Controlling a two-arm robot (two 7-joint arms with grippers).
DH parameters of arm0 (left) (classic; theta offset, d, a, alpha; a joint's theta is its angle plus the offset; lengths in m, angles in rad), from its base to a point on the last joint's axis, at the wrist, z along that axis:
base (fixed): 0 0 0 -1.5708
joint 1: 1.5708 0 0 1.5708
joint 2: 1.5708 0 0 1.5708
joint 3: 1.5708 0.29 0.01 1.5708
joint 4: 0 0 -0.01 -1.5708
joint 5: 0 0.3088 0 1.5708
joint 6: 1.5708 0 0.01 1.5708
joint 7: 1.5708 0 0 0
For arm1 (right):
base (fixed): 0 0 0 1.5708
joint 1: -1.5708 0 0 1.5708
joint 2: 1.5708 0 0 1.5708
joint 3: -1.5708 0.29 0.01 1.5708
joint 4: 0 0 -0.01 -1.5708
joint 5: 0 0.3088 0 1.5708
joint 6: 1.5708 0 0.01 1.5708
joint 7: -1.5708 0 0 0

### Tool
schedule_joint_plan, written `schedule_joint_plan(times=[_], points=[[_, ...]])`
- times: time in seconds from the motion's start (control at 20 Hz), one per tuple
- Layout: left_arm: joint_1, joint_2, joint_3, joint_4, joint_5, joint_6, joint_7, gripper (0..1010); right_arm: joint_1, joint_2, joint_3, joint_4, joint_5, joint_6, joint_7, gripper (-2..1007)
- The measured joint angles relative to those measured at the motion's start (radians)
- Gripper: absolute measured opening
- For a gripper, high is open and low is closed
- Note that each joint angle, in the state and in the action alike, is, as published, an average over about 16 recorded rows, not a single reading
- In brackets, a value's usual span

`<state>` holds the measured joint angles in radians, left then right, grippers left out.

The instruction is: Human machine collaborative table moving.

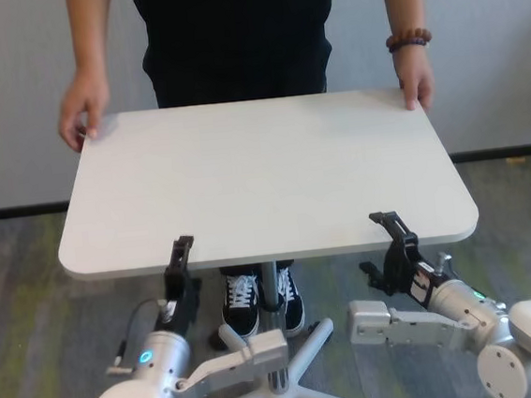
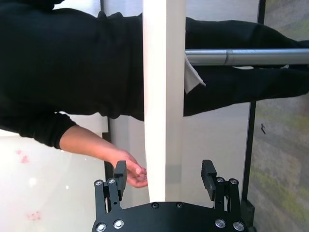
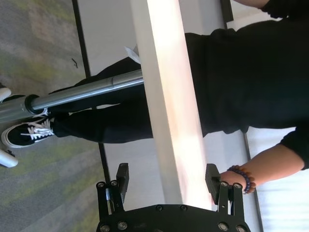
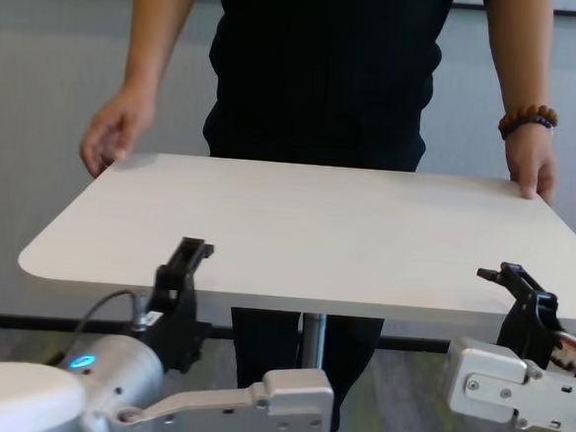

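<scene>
Standing between the robot and a person is the large off-white rectangular tabletop with rounded corners (image 1: 263, 176), level on its slim grey metal pedestal pole (image 1: 270, 283), which drops to a pale star-shaped base (image 1: 265, 387) on the mottled grey carpet (image 1: 31, 306). Behind it runs a plain pale wall with a dark skirting strip.

On the far side the person in a black shirt and black trousers (image 1: 235, 32) faces the robot, feet in black-and-white lace-up shoes (image 1: 240, 300) under the top beside the pole. The hand on the robot's left (image 1: 82, 104) sits at the far corner of the tabletop, and the other hand (image 1: 415, 79), with a brown beaded bracelet (image 1: 408, 40) on its wrist, rests its fingers on the opposite far corner.

At the near edge, two silver-grey robot arms reach up from below. The left arm, with a small glowing blue ring light (image 1: 145, 356) on its housing, brings its black two-finger left gripper (image 1: 180, 264) to the table's near edge left of centre. In the left wrist view, the jaws of that gripper (image 2: 165, 175) stand wide, one finger on each side of the thin board with a clear gap to each face, so nothing is clamped. The right gripper (image 1: 393, 238) sits at the near edge towards the right corner; its wrist view shows the same for the gripper (image 3: 166, 178), spread wide astride the board, though the finger on the bright side seems just beside the surface and I cannot be sure it stands off.
</scene>
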<state>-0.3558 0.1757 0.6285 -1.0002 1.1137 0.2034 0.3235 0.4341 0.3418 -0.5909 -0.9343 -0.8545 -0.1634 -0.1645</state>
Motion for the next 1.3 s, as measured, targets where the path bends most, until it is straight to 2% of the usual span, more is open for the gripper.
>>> schedule_joint_plan(times=[0.3, 0.4, 0.55, 0.8, 1.1, 1.3], points=[[0.109, 0.063, -0.031, -0.201, -0.021, 0.021, -0.074, 1000, -0.079, 0.047, 0.016, -0.154, 0.015, 0.032, 0.051, 1001], [0.147, 0.081, -0.046, -0.268, -0.036, 0.021, -0.094, 1000, -0.116, 0.065, 0.030, -0.216, 0.034, 0.036, 0.068, 1001], [0.207, 0.103, -0.074, -0.365, -0.072, 0.011, -0.123, 1000, -0.179, 0.090, 0.060, -0.309, 0.085, 0.031, 0.098, 1001], [0.320, 0.130, -0.131, -0.526, -0.166, -0.022, -0.172, 1000, -0.302, 0.132, 0.133, -0.464, 0.238, -0.008, 0.164, 1001], [0.458, 0.148, -0.205, -0.687, -0.310, -0.073, -0.239, 1000, -0.466, 0.173, 0.240, -0.635, 0.484, -0.078, 0.249, 1001], [0.553, 0.157, -0.246, -0.787, -0.394, -0.093, -0.284, 1000, -0.574, 0.192, 0.298, -0.736, 0.636, -0.110, 0.302, 1001]])
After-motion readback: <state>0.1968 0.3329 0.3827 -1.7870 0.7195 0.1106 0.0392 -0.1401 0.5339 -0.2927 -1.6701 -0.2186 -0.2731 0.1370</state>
